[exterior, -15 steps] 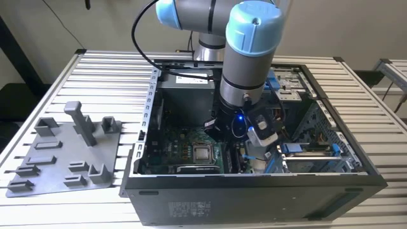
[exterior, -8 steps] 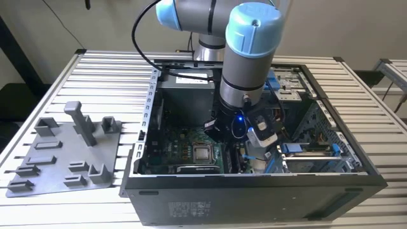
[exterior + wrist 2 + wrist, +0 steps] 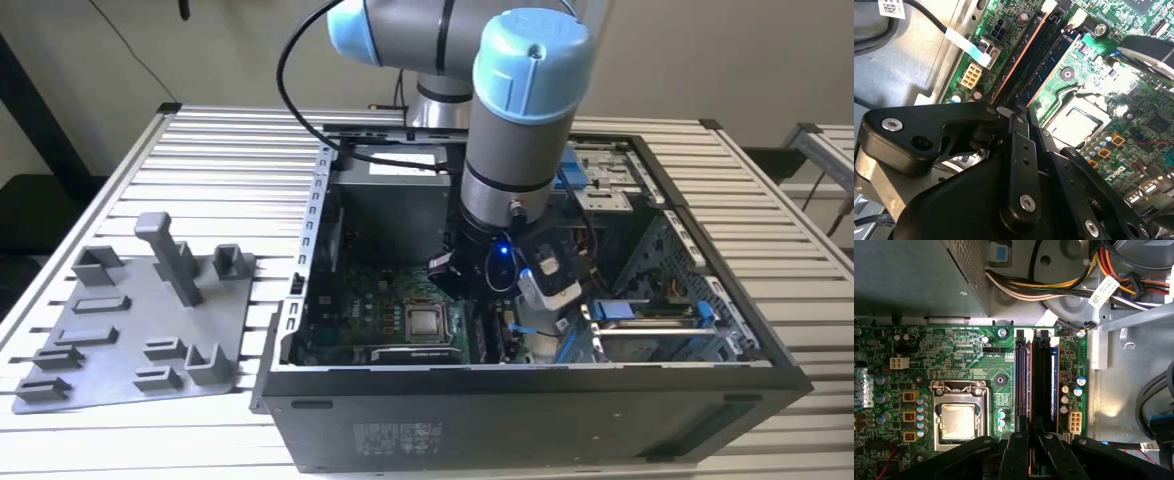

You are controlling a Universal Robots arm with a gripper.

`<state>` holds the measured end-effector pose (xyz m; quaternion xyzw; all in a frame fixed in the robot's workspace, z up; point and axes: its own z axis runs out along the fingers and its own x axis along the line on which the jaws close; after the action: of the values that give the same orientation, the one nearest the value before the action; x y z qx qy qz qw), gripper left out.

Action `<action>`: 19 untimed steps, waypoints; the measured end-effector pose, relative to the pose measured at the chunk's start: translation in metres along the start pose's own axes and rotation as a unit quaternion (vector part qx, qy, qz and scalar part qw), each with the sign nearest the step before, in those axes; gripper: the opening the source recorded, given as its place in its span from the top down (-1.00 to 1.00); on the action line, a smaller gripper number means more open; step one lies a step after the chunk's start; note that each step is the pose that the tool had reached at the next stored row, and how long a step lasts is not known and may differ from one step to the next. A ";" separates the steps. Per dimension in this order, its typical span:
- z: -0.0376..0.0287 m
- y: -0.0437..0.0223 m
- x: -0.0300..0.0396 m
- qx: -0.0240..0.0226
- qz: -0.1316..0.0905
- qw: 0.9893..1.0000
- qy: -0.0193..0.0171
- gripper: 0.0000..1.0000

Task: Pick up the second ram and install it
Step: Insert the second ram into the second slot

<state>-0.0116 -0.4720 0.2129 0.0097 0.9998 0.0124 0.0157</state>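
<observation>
Arm reaches down into open PC case (image 3: 534, 400); gripper (image 3: 1030, 437) sits low over the RAM slots (image 3: 1026, 380) on the motherboard (image 3: 954, 355). Fingers (image 3: 1019, 150) close together, nearly shut; can't tell if anything's pinched. Second ram (image 3: 1053, 387) stands in the slot beside, w/ CPU socket (image 3: 956, 422) near. Grey tray (image 3: 134, 320) on table (image 3: 200, 150), well apart.

The hand (image 3: 1030, 440) covers the near ends of the memory slots (image 3: 1041, 385). Its fingertips can't be made out. The arm (image 3: 514, 150) hides part of the computer case (image 3: 747, 340).
</observation>
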 end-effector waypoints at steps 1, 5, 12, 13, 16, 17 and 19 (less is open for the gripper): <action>0.0000 0.0000 0.0000 0.000 0.000 1.000 0.000 0.69; -0.0072 0.0002 -0.0002 0.000 0.000 1.000 0.000 0.55; -0.0323 0.0005 -0.0010 0.000 0.000 1.000 0.001 0.55; -0.0323 0.0006 -0.0010 0.000 0.000 1.000 0.001 0.55; -0.0323 0.0006 -0.0010 0.000 0.000 1.000 0.001 0.73; -0.0323 0.0005 -0.0010 0.000 0.000 1.000 0.001 0.73; -0.0323 0.0005 -0.0010 0.000 0.000 1.000 0.001 0.79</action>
<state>-0.0116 -0.4723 0.2453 0.0098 0.9998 0.0129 0.0149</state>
